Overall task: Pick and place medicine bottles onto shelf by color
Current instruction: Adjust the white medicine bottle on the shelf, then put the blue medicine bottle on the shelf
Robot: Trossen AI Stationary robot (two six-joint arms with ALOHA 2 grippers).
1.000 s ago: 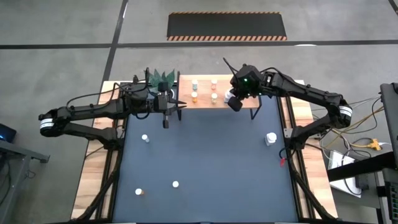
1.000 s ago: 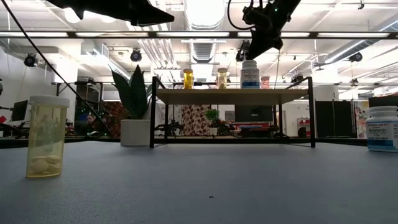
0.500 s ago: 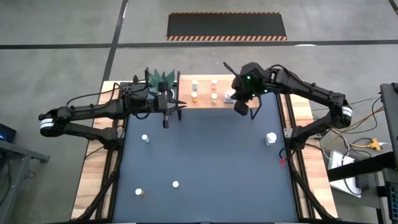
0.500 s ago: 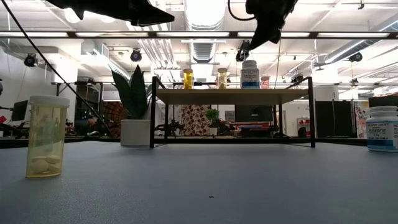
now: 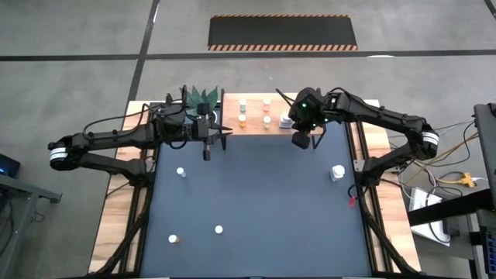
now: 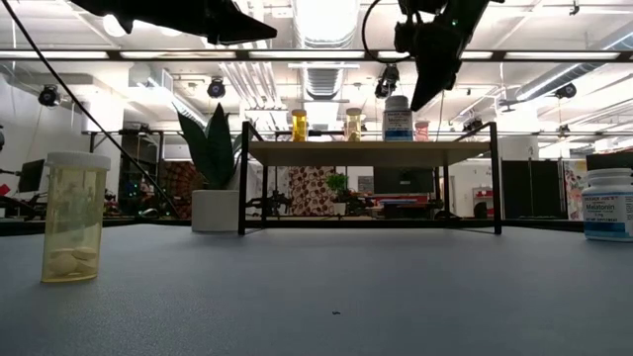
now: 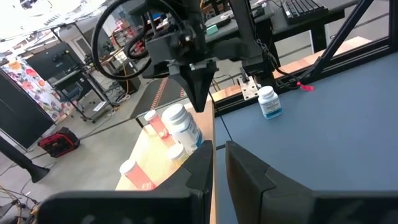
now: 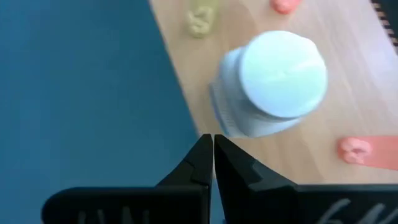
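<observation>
The light-wood shelf (image 5: 254,129) stands at the table's far edge on thin black legs. On it stand several small white-capped bottles (image 5: 242,120) and a larger white bottle (image 5: 286,120). My right gripper (image 5: 301,141) is shut and empty, hanging above the shelf's near edge, just right of that white bottle (image 8: 273,81). My left gripper (image 5: 207,151) is shut and empty, waiting left of the shelf. Loose bottles stand upright on the dark blue tabletop: a white-capped one (image 5: 180,172), another (image 5: 218,229), an orange one (image 5: 173,239) and a larger white one (image 5: 338,172).
A green plant in a white pot (image 5: 200,97) stands at the shelf's left end. In the low view a yellow bottle (image 6: 72,218) stands close at the left and a white one (image 6: 608,203) at the right. The tabletop between them holds nothing.
My right gripper has drawn back from above the larger white bottle toward the table's near edge and a little to the right. The bottle stays upright on the shelf.
</observation>
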